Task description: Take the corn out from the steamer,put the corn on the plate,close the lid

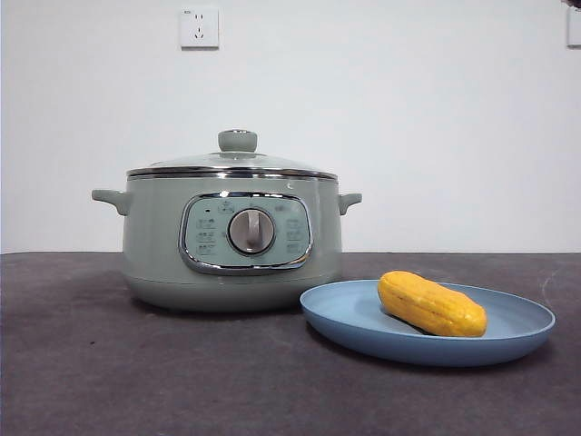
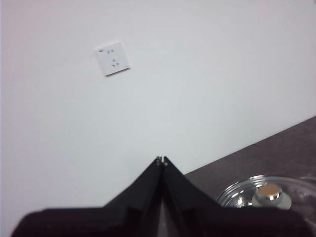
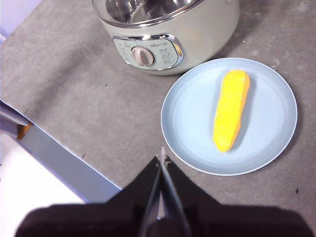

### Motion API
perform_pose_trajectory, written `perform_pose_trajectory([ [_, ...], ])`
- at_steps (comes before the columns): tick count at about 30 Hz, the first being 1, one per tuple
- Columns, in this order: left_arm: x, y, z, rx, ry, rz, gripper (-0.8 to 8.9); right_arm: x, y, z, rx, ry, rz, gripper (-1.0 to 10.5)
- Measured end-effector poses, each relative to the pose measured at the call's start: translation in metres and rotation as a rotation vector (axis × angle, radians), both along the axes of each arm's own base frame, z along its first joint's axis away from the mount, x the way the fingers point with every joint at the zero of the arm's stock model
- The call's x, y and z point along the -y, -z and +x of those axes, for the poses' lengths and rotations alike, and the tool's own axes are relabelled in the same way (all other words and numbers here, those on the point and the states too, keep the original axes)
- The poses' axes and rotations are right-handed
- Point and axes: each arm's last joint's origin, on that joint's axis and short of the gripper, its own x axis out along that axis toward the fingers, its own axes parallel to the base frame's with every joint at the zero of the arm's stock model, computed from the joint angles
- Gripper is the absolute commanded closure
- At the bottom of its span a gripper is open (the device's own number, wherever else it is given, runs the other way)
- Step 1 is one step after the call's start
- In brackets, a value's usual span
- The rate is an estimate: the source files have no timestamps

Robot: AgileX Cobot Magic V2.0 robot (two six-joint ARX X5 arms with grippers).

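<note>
on plate [image 3: 276,143] — corn [image 3: 230,109], beyond right end effector [image 3: 162,157]

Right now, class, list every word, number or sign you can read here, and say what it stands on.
None can be read.
Control panel on the steamer: small printed labels and a brand mark, too small and blurred.
Wall socket: a tiny mark, unreadable.

Both arms are raised, the left pincer [image 2: 162,160] and right pincer [image 3: 163,157] each pressed closed, empty.
</note>
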Motion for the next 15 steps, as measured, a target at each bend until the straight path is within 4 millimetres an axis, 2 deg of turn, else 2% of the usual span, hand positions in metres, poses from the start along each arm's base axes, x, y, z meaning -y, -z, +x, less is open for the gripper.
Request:
perform_pose_trajectory([
  [9, -0.004, 0.127, 0.000, -0.107, -0.134, -0.066, 8.17, 0.000, 0.000, 0.000, 0.000, 0.000, 0.000, 9.5],
  [12, -0.005, 0.157, -0.004, -0.104, -0.157, -0.093, 8.17, 0.000, 0.000, 0.000, 0.000, 0.000, 0.000, 9.5],
  [15, -0.004, 0.177, -0.006, -0.080, -0.155, -0.103, 8.17, 0.000, 0.000, 0.000, 0.000, 0.000, 0.000, 9.5],
])
